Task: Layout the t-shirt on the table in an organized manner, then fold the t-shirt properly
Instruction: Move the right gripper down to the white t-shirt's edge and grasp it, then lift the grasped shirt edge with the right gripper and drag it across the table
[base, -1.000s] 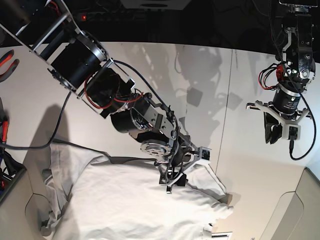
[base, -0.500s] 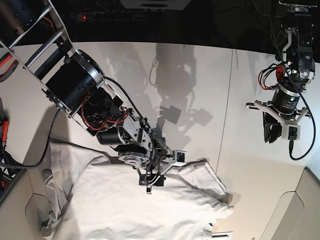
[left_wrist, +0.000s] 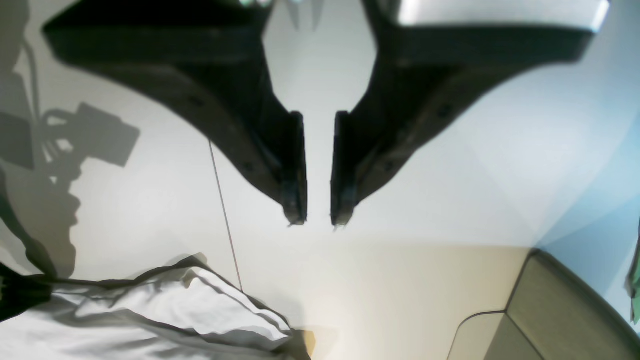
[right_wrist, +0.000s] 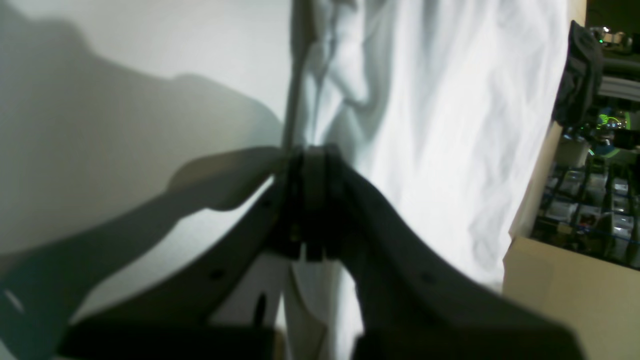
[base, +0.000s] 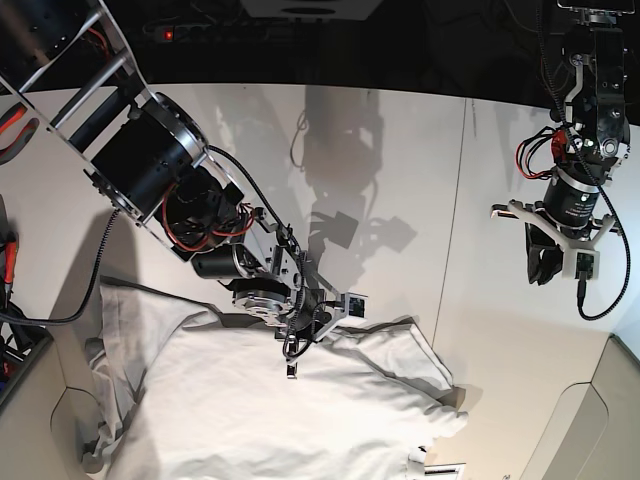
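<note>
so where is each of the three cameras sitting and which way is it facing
base: high above, looking down on the matte white table and wrinkled white cotton t-shirt; both arms show.
left wrist: on the left arm, looking down past the slightly parted left claw hanging over bare table.
right wrist: on the right arm, looking along the right claw, shut on the t-shirt's edge.
shared: every view shows t-shirt and table.

Base view: high, looking down on table (base: 400, 150). Wrist views: close, along their jaws. All share t-shirt (base: 280, 410).
</note>
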